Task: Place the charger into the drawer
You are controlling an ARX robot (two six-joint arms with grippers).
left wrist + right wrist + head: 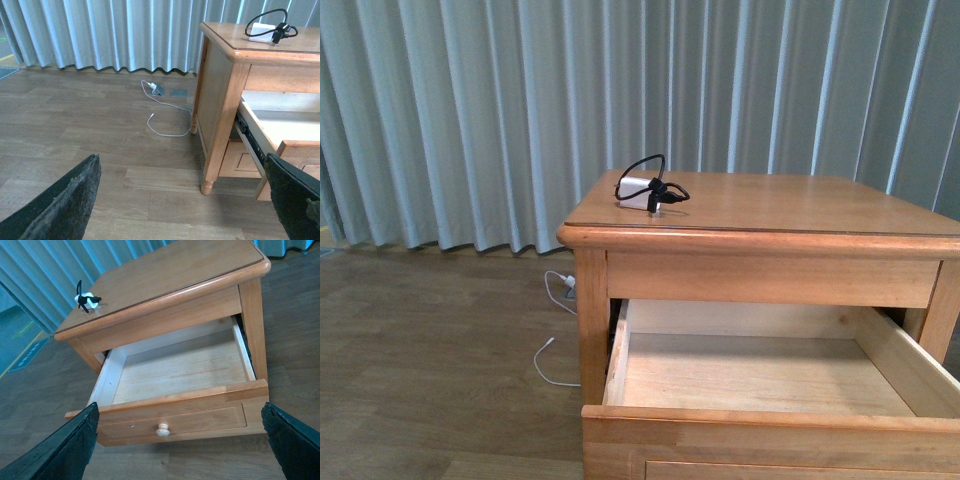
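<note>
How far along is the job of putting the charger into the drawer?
Done: the drawer stands pulled open, empty inside. In hand: nothing; the left gripper and right gripper are open and hold nothing. Left: the charger lies on the nightstand top, so grasping, moving and dropping it in remain.

Charger look: the charger [638, 192] is a small white plug block with a thin black cable looped around it.
Charger pose: lying flat, one cable loop arching up above the block.
Charger place: on the worktop [790, 205], toward its 10 o'clock corner in the front view.
Drawer look: the drawer [175, 416] is light-brown wood with a recessed panel front, one round knob [162, 429] and a pale interior.
Drawer state: pulled well out, inner floor in plain sight.
Drawer place: just under the worktop, at 5 o'clock from the charger.
</note>
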